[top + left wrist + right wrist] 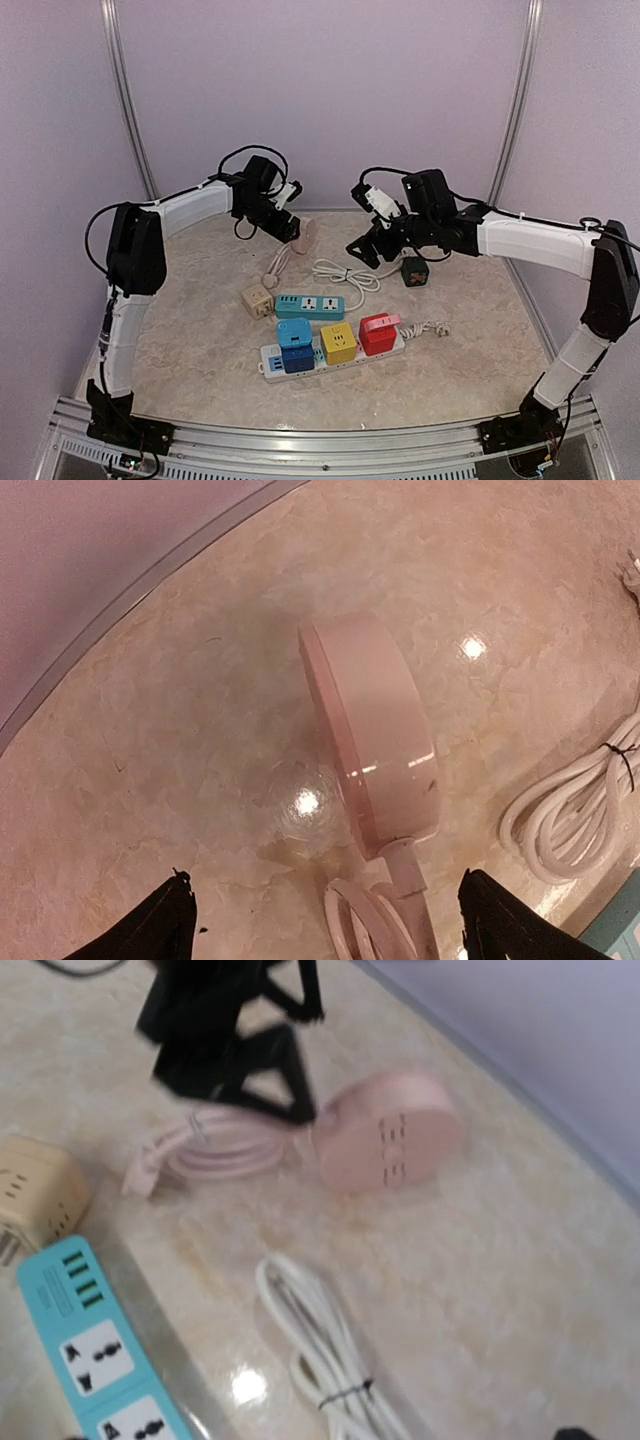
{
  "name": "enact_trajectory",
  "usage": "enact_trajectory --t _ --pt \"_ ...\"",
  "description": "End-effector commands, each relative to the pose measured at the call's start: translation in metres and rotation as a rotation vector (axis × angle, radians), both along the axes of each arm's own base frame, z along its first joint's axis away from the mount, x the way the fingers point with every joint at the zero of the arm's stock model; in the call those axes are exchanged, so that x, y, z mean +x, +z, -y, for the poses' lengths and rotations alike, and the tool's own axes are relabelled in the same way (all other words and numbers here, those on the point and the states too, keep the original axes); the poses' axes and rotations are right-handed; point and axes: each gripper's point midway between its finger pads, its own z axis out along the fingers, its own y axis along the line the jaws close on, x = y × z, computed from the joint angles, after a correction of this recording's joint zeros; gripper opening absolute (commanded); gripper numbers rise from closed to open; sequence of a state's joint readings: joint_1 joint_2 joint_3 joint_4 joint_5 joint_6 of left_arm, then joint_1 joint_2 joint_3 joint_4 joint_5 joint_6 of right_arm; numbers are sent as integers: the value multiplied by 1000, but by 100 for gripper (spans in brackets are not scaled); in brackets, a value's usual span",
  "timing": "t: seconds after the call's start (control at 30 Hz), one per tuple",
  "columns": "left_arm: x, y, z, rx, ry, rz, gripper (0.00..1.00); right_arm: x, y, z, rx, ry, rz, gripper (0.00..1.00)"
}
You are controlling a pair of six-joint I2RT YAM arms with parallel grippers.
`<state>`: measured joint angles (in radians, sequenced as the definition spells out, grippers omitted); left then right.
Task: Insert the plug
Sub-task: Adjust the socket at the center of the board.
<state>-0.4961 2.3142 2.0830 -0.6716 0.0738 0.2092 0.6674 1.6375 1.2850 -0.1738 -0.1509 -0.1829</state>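
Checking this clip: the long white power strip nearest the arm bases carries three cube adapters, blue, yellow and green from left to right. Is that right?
Not quite. The third one on the long white power strip is a red cube adapter, not green. The blue cube adapter and yellow cube adapter sit as stated, left to right. The top external view shows this.

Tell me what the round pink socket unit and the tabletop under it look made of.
Round pink socket unit: probably glossy moulded plastic, with sharp highlights along its rim. Beige tabletop: marble-patterned, polished surface mirroring lamps; stone or laminate, cannot tell.
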Motion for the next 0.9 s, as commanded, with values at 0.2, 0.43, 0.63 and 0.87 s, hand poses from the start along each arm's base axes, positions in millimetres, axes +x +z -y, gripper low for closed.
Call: enact_trajectory --t 0.2,0.43,0.63,0.87 --pt "9 -36 30 -127 24 -89 79 2 6 24 53 -155 4 100" --pt "20 -38 31 -123 48 -60 55 2 4 21 78 -161 -22 100" --pt "9 -48 30 -130 38 -138 8 2 5 26 74 -187 -30 100" --pt "-32 0 -2 -288 -40 -288 0 0 6 21 95 -167 -41 100"
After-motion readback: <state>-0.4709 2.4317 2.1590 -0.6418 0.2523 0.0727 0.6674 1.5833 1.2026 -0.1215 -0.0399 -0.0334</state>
